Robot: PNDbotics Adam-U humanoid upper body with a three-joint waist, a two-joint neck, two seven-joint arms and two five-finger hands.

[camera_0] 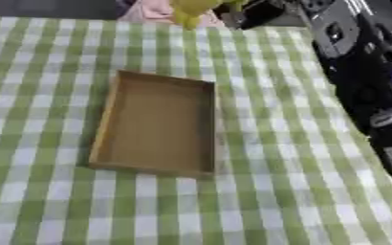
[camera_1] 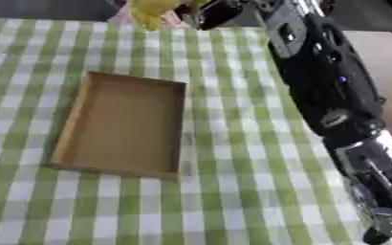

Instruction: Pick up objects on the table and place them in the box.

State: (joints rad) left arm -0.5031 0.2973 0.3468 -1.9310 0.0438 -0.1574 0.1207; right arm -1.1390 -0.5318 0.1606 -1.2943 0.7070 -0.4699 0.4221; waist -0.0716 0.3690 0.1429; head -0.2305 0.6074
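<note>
The right robot hand (camera_1: 220, 12) reaches beyond the far edge of the empty cardboard box (camera_0: 157, 124) on the checked surface (camera_0: 299, 191), holding a yellow object (camera_1: 153, 8) up in the air. The object looks light, perhaps soft; a hold across its middle should suit

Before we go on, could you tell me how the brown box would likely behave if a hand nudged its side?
The box looks like thin cardboard and holds nothing, so it is probably light and would slide on the checked cloth rather than tip, being shallow and flat. Its thin walls might flex inward.
</note>
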